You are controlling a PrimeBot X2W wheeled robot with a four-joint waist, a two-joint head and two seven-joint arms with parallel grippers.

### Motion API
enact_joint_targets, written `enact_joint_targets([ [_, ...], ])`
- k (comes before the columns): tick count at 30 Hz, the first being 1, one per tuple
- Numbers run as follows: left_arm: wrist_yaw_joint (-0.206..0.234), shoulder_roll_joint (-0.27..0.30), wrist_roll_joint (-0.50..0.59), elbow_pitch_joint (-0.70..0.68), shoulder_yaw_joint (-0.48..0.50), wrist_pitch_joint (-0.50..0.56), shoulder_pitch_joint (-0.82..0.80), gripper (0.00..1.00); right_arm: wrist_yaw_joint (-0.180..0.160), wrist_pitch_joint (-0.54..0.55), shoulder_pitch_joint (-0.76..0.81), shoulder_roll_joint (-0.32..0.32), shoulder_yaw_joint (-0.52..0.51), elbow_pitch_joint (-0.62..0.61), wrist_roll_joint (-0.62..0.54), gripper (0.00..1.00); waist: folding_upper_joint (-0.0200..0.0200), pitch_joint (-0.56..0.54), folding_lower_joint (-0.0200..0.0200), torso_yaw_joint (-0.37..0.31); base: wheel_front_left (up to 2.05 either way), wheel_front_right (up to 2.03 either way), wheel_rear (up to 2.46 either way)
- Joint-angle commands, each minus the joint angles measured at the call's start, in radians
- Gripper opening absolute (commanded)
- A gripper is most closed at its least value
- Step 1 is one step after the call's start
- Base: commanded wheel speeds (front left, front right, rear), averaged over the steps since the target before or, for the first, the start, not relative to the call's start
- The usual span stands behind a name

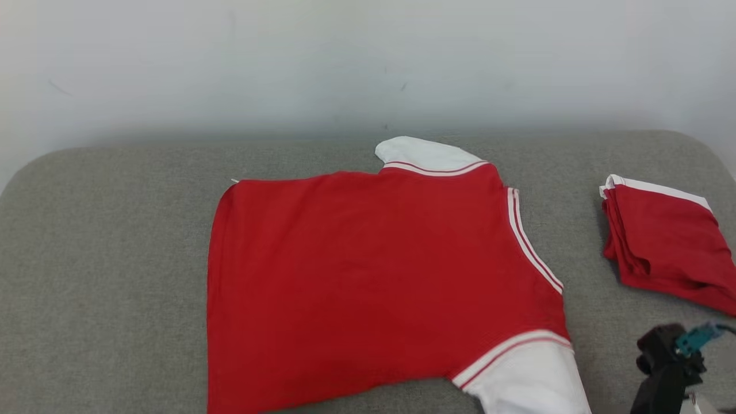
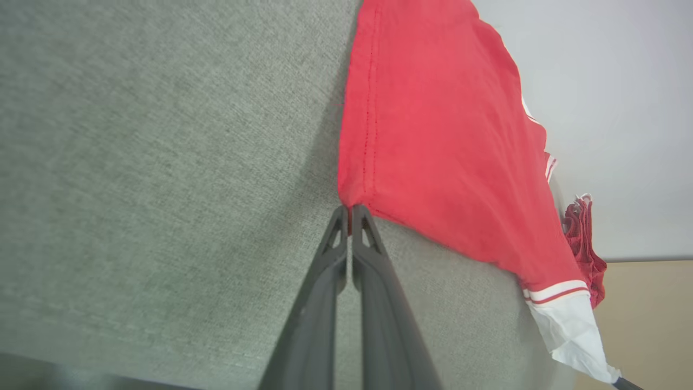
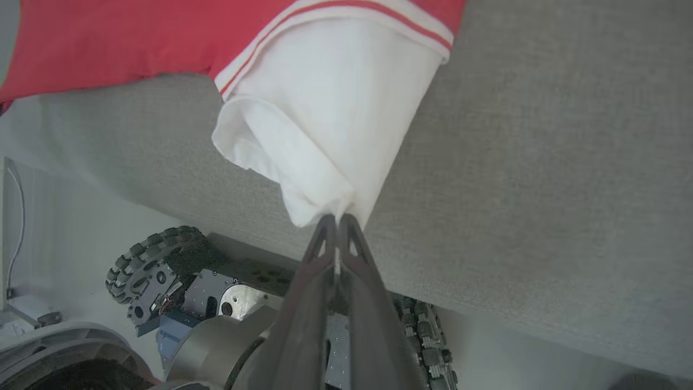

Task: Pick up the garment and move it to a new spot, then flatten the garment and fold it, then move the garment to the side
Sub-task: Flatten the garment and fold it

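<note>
The garment (image 1: 368, 276) is a red shirt with white sleeves and striped trim, spread flat on the grey padded table (image 1: 103, 259). In the left wrist view my left gripper (image 2: 350, 208) is shut on the garment's red hem corner (image 2: 354, 195). My right gripper (image 3: 337, 219) is shut on the tip of the white sleeve (image 3: 325, 124), which hangs near the table's front edge. Part of the right arm's dark wrist (image 1: 667, 368) shows at the lower right of the head view.
A second red garment (image 1: 667, 241), folded, lies at the table's right side. A pale wall (image 1: 368, 57) rises behind the table. Below the front edge, the right wrist view shows the robot's wheeled base (image 3: 157, 265).
</note>
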Motion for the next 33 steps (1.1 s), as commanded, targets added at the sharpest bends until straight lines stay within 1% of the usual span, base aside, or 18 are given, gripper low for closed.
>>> enact_joint_targets([
  [1, 0.016, 0.018, 0.013, -0.014, 0.005, 0.001, 0.022, 0.00, -0.002, 0.036, 0.035, 0.014, -0.015, -0.009, 0.008, 0.00, 0.0001, 0.003, 0.0002, -0.001, 0.00, 0.00, 0.00],
  [4, 0.048, 0.038, 0.028, -0.043, 0.016, -0.009, 0.049, 0.00, -0.002, 0.129, 0.094, 0.043, -0.051, -0.039, 0.020, 0.00, 0.0001, 0.005, 0.0002, -0.002, 0.00, 0.00, 0.00],
  [8, 0.075, 0.067, 0.042, -0.077, 0.023, -0.008, 0.083, 0.00, -0.002, 0.239, 0.163, 0.102, -0.087, -0.097, 0.054, 0.00, 0.0001, 0.003, 0.0002, -0.005, 0.00, 0.00, 0.00],
  [10, 0.088, 0.080, 0.048, -0.092, 0.017, 0.005, 0.099, 0.00, -0.002, 0.267, 0.179, 0.117, -0.103, -0.127, 0.056, 0.00, 0.0001, 0.002, 0.0002, -0.009, 0.00, 0.00, 0.00],
  [13, 0.119, 0.110, 0.062, -0.116, 0.007, 0.033, 0.121, 0.00, -0.002, 0.285, 0.191, 0.142, -0.113, -0.162, 0.052, 0.00, 0.0001, 0.002, 0.0002, -0.014, 0.00, 0.00, 0.00],
  [17, 0.164, 0.148, 0.073, -0.159, -0.003, 0.073, 0.146, 0.00, -0.002, 0.314, 0.202, 0.158, -0.118, -0.184, 0.069, 0.00, 0.0001, -0.002, 0.0002, -0.016, 0.00, 0.00, 0.00],
  [18, 0.168, 0.147, 0.071, -0.177, 0.007, 0.063, 0.140, 0.00, -0.002, 0.302, 0.193, 0.162, -0.122, -0.198, 0.071, 0.00, 0.0001, -0.002, 0.0002, -0.016, 0.00, 0.00, 0.00],
  [21, 0.150, 0.122, 0.045, -0.224, 0.036, 0.037, 0.119, 0.00, -0.002, 0.218, 0.141, 0.166, -0.112, -0.229, 0.096, 0.00, 0.0001, 0.002, 0.0002, -0.014, 0.00, 0.00, 0.00],
  [23, 0.151, 0.122, 0.059, -0.234, 0.034, 0.034, 0.103, 0.00, -0.002, 0.146, 0.106, 0.160, -0.103, -0.228, 0.114, 0.00, 0.0001, 0.004, 0.0002, -0.015, 0.00, 0.00, 0.00],
  [24, 0.151, 0.122, 0.059, -0.234, 0.034, 0.034, 0.103, 0.00, -0.002, 0.146, 0.106, 0.160, -0.103, -0.228, 0.114, 0.00, 0.0001, 0.004, 0.0002, -0.015, 0.00, 0.00, 0.00],
  [26, 0.151, 0.110, 0.059, -0.238, 0.029, 0.035, 0.077, 0.00, -0.002, 0.074, 0.064, 0.146, -0.090, -0.215, 0.129, 0.00, 0.0001, 0.007, 0.0002, -0.014, 0.00, 0.00, 0.00],
  [33, 0.195, 0.092, 0.107, -0.193, 0.011, 0.043, -0.056, 0.00, -0.002, -0.164, -0.057, 0.067, -0.033, -0.130, 0.140, 0.00, 0.0001, 0.035, 0.0002, 0.006, 0.00, 0.00, 0.00],
])
